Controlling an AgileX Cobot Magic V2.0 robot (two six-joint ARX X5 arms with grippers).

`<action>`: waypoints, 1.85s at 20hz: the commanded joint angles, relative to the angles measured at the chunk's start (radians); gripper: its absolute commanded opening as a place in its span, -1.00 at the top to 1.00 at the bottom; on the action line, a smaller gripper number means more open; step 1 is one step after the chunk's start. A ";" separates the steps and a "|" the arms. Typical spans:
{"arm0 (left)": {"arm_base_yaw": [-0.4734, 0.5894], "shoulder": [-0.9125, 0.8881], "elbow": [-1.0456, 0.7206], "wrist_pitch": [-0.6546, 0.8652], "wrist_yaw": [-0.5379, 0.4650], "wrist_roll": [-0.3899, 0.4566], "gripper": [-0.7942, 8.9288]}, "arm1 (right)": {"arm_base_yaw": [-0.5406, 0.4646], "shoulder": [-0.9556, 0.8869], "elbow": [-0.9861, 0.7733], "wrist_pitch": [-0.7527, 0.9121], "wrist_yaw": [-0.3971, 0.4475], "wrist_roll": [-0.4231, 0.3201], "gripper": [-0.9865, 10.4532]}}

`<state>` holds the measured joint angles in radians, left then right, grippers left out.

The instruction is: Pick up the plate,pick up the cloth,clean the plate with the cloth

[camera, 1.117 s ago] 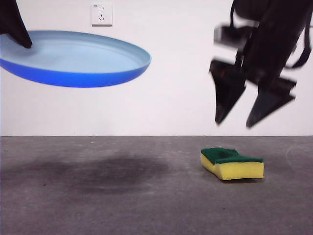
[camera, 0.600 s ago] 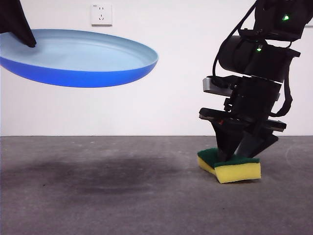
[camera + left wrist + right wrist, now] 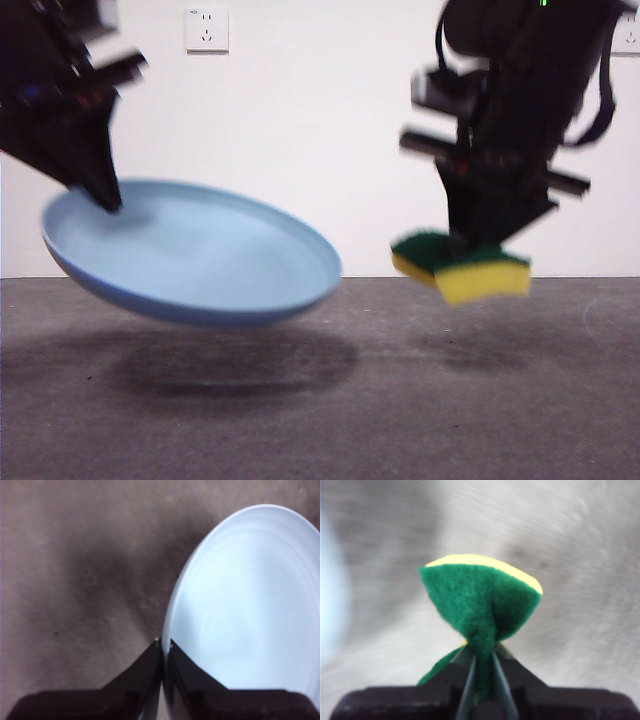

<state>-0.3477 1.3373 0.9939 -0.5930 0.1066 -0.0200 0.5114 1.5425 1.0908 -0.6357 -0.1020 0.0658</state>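
The light-blue plate [image 3: 200,255] hangs tilted just above the table at the left of the front view. My left gripper [image 3: 105,200] is shut on its far left rim; the left wrist view shows the jaws [image 3: 164,647] pinching the plate's edge [image 3: 250,605]. The cloth, a yellow sponge with a green top [image 3: 465,268], is lifted off the table at the right. My right gripper [image 3: 480,235] is shut on it; in the right wrist view the green layer [image 3: 480,600] is squeezed between the jaws [image 3: 481,662].
The grey table [image 3: 320,400] runs across the front. A white wall with a power socket [image 3: 206,30] stands behind. The plate's shadow [image 3: 230,365] lies on the table under it.
The right gripper has closed on the sponge and lifted it off the table. The left gripper has lowered the plate, moved it right and tilted it.
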 commanded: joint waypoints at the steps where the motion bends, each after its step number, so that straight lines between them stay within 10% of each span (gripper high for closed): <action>1: -0.041 0.061 -0.006 0.029 0.019 -0.032 0.85 | 0.064 -0.081 -0.003 0.012 -0.004 0.054 0.85; 15: -0.174 0.080 -0.006 0.165 0.110 -0.109 0.85 | 0.423 0.085 -0.003 0.107 0.008 0.127 0.85; 20: -0.162 0.080 -0.006 0.139 0.114 -0.106 0.85 | 0.460 0.067 -0.003 -0.165 0.446 0.124 0.85; 24: -0.163 0.080 -0.006 0.129 0.217 -0.090 0.85 | 0.403 0.019 -0.003 -0.073 0.743 0.114 0.85; 26: -0.164 0.080 -0.006 0.140 0.270 -0.091 0.85 | 0.357 0.013 -0.003 0.076 0.633 0.093 0.85; 31: -0.165 0.080 -0.006 0.233 0.286 -0.129 0.85 | 0.280 0.029 -0.003 0.257 -0.015 0.128 0.85; 35: -0.163 0.080 -0.006 0.292 0.221 -0.166 0.85 | 0.285 0.029 -0.003 0.111 -0.159 0.103 0.85; 37: -0.162 0.080 -0.006 0.288 0.211 -0.165 0.85 | 0.294 0.028 -0.003 -0.024 -0.073 0.081 0.85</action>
<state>-0.5068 1.4200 0.9874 -0.3218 0.3050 -0.1589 0.8059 1.5532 1.0966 -0.6342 -0.1932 0.1631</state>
